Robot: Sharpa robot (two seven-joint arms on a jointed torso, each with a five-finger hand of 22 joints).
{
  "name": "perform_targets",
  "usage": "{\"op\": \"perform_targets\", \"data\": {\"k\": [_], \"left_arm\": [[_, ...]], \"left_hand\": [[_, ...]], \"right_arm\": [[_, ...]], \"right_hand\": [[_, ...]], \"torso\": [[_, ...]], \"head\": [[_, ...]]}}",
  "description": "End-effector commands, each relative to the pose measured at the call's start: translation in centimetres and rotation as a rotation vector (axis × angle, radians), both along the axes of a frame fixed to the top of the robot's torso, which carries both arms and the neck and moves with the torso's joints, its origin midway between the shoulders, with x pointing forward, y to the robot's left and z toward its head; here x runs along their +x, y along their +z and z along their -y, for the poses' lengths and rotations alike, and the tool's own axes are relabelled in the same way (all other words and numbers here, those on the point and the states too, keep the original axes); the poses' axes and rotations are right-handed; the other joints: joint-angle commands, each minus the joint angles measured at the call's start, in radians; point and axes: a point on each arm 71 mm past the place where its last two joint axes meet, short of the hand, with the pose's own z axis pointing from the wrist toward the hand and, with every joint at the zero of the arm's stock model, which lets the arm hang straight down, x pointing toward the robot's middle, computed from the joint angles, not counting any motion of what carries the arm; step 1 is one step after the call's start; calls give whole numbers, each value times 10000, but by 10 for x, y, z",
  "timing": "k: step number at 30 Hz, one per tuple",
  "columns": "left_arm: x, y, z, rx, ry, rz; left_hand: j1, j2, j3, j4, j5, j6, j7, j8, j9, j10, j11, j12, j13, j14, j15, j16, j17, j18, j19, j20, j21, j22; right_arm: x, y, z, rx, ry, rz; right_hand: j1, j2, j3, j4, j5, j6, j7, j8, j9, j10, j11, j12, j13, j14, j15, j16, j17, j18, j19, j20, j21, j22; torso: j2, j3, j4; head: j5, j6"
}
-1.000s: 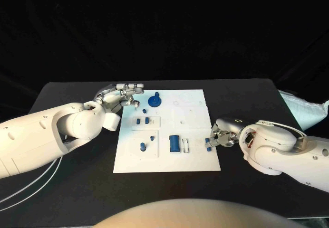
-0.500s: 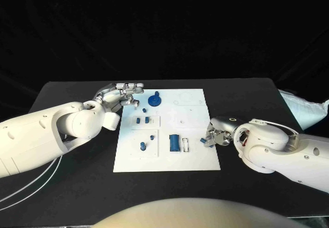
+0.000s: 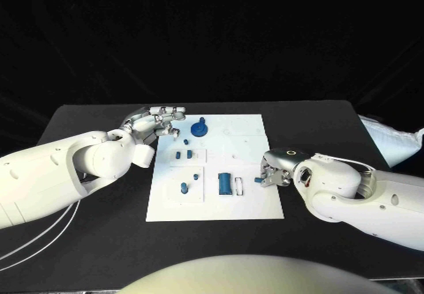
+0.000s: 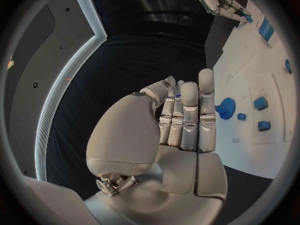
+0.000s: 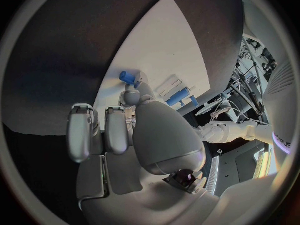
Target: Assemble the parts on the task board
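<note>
Your right hand [image 3: 274, 174] sits over the right edge of the task board [image 3: 252, 205], about halfway between its near and far ends, and it pinches a small blue part [image 3: 260, 180] at its fingertips. In the right wrist view that same part [image 5: 127, 77] shows as a short blue cylinder held between the thumb and a finger, poised above the white board [image 5: 162, 45] with the other fingers [image 5: 82, 130] drawn back from it.

Your left hand [image 3: 157, 122] is at the far left corner of the board, partly over the black table [image 3: 88, 116]. It holds nothing; in the left wrist view its fingers [image 4: 187, 117] are straight and pressed close side by side, with the thumb alongside.

Just right of that hand you have the blue gear [image 3: 200, 129] near the board's far edge. Nearer you, two small blue blocks [image 3: 182, 155] sit in a raised square on the left half, with a tiny blue piece [image 3: 186, 143] just beyond them. Nearer still, a second square holds a blue peg [image 3: 184, 187] and a smaller piece [image 3: 194, 177]. Between that square and your right hand, a long blue bar [image 3: 225, 184] lies beside a white slot [image 3: 239, 185].
</note>
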Motion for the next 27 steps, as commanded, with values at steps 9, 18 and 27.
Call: {"op": "perform_targets", "data": {"k": [9, 18, 27], "left_arm": [[-1, 1, 2, -85, -211, 65], [-1, 1, 2, -85, -217, 66], [-1, 1, 2, -81, -221, 64]], "left_hand": [[-66, 62, 46, 11, -2, -75, -8, 12, 6, -40, -1, 33, 10, -69, -17, -46, -9, 101, -72, -12, -43, -14], [-73, 63, 47, 13, -1, -77, -8, 13, 7, -53, 0, 39, 11, -85, -15, -61, -36, 100, -76, -10, -51, -17], [-73, 63, 47, 13, -1, -77, -8, 13, 7, -53, 0, 39, 11, -85, -15, -61, -36, 100, -76, -10, -51, -17]], "right_arm": [[-10, -20, 9, 1, -522, -916], [-13, -7, 7, 1898, -1454, -1109], [-14, -2, 5, 2957, -2105, -1589]], "right_hand": [[-94, 330, 1131, -239, 955, 162, -63, -146, -63, 129, -67, 127, 156, 533, -43, 41, 149, 33, 88, -51, 31, 512], [-1273, -12, 1651, 382, 1086, 243, -113, -240, -70, 362, -86, 410, 399, 581, -69, 192, 354, -11, 222, -70, 168, 698], [-1852, -437, 2204, 804, 1103, 308, -111, -314, -72, 400, -81, 470, 503, 585, -70, 215, 395, -14, 233, -73, 182, 723]], "torso": [[6, 2, 9], [2, -4, 9], [5, -1, 4]], "head": [[-18, 1], [-35, -1], [-16, -17]]}}
